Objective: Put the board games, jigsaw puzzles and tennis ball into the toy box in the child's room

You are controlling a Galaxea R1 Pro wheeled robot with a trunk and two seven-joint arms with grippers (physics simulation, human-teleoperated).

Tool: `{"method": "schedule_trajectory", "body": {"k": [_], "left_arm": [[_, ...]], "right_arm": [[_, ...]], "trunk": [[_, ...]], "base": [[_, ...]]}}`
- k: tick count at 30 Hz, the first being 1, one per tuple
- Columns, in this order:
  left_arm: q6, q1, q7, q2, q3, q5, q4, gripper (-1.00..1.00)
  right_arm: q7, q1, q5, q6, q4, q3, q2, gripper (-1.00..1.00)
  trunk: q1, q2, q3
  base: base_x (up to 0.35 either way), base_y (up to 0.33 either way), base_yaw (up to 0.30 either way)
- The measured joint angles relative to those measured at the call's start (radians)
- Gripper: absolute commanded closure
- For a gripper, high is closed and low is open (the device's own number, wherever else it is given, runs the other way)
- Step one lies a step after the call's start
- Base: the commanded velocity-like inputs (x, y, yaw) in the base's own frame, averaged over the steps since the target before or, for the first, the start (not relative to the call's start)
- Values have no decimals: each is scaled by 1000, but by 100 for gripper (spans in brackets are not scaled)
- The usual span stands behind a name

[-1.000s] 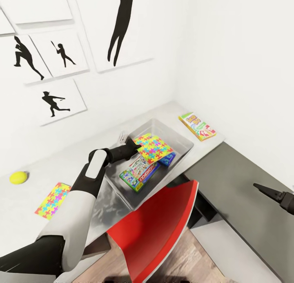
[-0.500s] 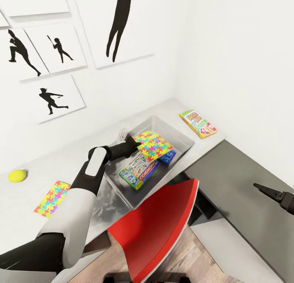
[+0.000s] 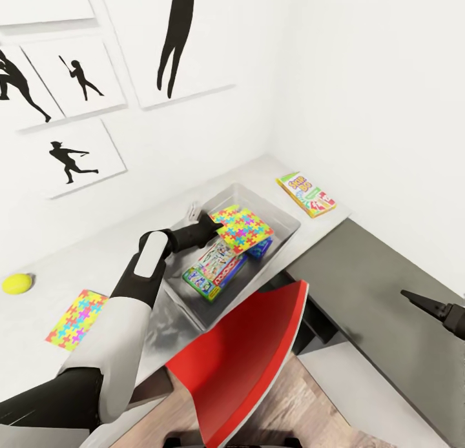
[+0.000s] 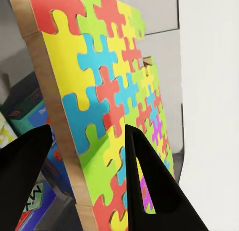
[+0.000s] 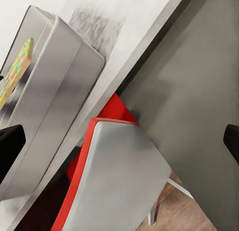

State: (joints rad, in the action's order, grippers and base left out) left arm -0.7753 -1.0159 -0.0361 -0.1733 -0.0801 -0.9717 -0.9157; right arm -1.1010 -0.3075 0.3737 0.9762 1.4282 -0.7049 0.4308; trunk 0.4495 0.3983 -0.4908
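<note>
My left gripper point(image 3: 212, 227) is shut on a jigsaw puzzle point(image 3: 243, 229), holding it tilted over the toy box point(image 3: 289, 223) on the table point(image 3: 77, 264). In the left wrist view the fingers point(image 4: 154, 191) clamp the puzzle's point(image 4: 114, 96) edge. Inside the bin lie the Monopoly board game point(image 3: 215, 272) and a blue one point(image 3: 262, 247). A yellow-green-red board game point(image 3: 306, 194) lies on the table beyond the bin. Another jigsaw puzzle point(image 3: 76, 318) and the tennis ball point(image 3: 16, 283) rest at the left. My right gripper point(image 3: 429, 306) hangs open over the dark desk section, away from them all.
A red chair point(image 3: 239, 354) stands tucked against the desk just in front of the bin, its back point(image 5: 119, 176) close under the rim. The dark grey desk section point(image 3: 361, 280) runs along the right wall. Framed silhouette pictures point(image 3: 71, 157) hang on the wall behind the table.
The head camera has turned, so the whole scene sits further left. My left gripper keeps hold of the jigsaw puzzle over the bin, with barely any movement. The right arm stays still.
</note>
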Motion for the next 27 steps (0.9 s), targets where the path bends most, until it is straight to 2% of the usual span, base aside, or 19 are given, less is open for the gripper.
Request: {"method": "schedule_trajectory", "body": {"k": [8,12,17,27], "left_arm": [[0,0,0,0,0,-3,-2,100],[1,0,0,0,0,-21,-3,100],[1,0,0,0,0,-39,-3,100],[2,-2,0,0,0,-49,-2,100]], "right_arm": [[0,0,0,0,0,-1,0,-100],[0,0,0,0,0,-1,0,-100],[0,0,0,0,0,-1,0,-100],[0,0,0,0,0,-1,0,-100]], "trunk": [[0,0,0],[0,0,-1],[0,0,-7],[0,0,-22]], "base": [[0,0,-14],[0,0,-3],[0,0,-1],[0,0,0]]}}
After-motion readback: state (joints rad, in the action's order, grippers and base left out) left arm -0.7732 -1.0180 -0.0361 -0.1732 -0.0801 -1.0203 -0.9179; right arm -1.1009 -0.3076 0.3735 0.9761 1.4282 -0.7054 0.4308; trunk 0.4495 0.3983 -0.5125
